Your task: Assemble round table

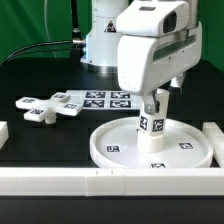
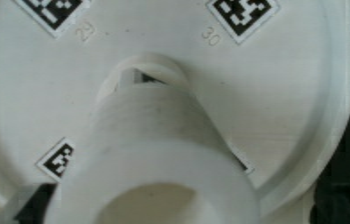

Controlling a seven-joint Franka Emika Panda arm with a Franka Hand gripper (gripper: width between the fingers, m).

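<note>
The large round disc [image 1: 112, 152] lies flat on the black table, close to the front rail. The thick short cylinder [image 1: 151, 133] stands upright in its middle, a square tag facing outward. My gripper [image 1: 153, 108] hangs straight above the cylinder, open, its fingers level with the cylinder's top on either side. In the wrist view the cylinder [image 2: 154, 150] rises toward the camera with its hollow top nearest. The disc [image 2: 154, 35] and its tags spread out around it. The cross-shaped piece [image 1: 45, 106] lies flat at the exterior view's left, apart from the disc.
The marker board [image 1: 106, 98] lies flat behind the disc, near the robot's base. Long white rails border the work area: one along the front [image 1: 90, 181], short ones at the left [image 1: 3, 130] and right [image 1: 214, 138].
</note>
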